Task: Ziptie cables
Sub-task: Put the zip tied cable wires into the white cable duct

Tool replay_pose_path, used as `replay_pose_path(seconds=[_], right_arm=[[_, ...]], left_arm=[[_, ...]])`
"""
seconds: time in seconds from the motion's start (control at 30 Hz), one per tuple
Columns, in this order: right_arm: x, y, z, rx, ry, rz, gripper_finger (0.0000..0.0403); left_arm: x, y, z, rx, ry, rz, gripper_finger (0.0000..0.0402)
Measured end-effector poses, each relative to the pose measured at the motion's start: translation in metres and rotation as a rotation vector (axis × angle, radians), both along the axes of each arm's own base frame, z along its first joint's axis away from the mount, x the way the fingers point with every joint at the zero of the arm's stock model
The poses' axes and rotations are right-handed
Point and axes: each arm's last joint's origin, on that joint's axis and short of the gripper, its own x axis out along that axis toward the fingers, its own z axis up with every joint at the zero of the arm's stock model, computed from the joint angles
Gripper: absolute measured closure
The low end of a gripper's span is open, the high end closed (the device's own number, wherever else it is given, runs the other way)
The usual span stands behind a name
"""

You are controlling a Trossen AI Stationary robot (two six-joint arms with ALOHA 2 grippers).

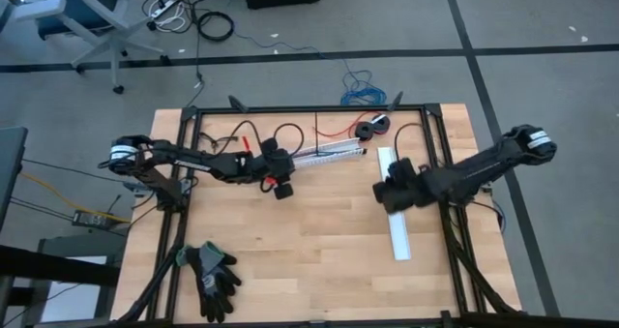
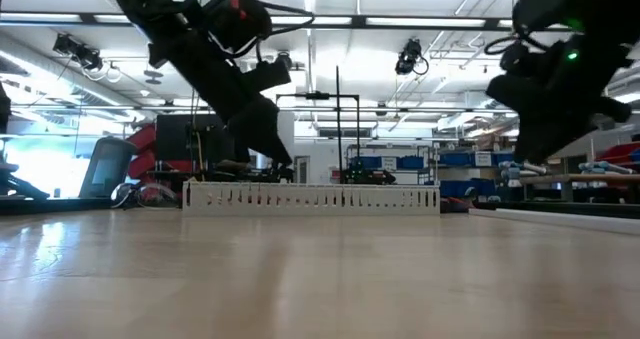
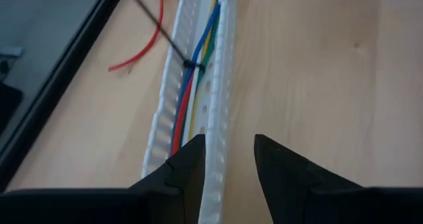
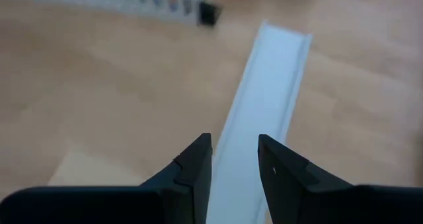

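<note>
The cables [image 3: 192, 95], blue, yellow, red, white and green, lay side by side inside a white slotted cable duct [image 3: 215, 112] that ran across the far half of the wooden desk [image 1: 319, 241]. A thin black zip tie [image 3: 168, 36] crossed the duct's far wall at an angle and met the bundle partway along the channel; whether it was cinched tight could not be told. In the low view the duct [image 2: 312, 197] showed as a long, low white wall with slits along it.

The left gripper [image 3: 228, 159] hung just over one end of the duct, its fingers [image 3: 188, 164] a little apart and straddling one slotted wall without clearly pinching it. A loose red wire [image 3: 149, 45] lay on the desk just beside the duct.

The right gripper [image 4: 234, 159] hovered over the flat white duct cover [image 4: 264, 112], a shallow empty channel lying separately on the desk, its fingers [image 4: 195, 164] parted by a narrow gap with nothing between them.

A red wire on a black spool [image 1: 372, 127] sat near the duct's far end, and a pair of dark gloves [image 1: 213, 275] lay at the desk's near edge, well apart from the rest.
</note>
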Motion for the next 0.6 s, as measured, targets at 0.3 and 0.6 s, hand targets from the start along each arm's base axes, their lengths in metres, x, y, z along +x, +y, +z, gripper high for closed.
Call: replay_pose_path(seconds=[0.3,0.6], right_arm=[[0.027,-0.069,0.007,0.027,-0.061,0.063,0.0292],[0.037,-0.125,-0.022,0.119,-0.019,-0.007,0.0292]], left_arm=[[-0.001,-0.001,-0.001,-0.037,-0.022,0.020,0.0262],[-0.001,-0.001,-0.002,-0.033,-0.010,0.016,0.0262]])
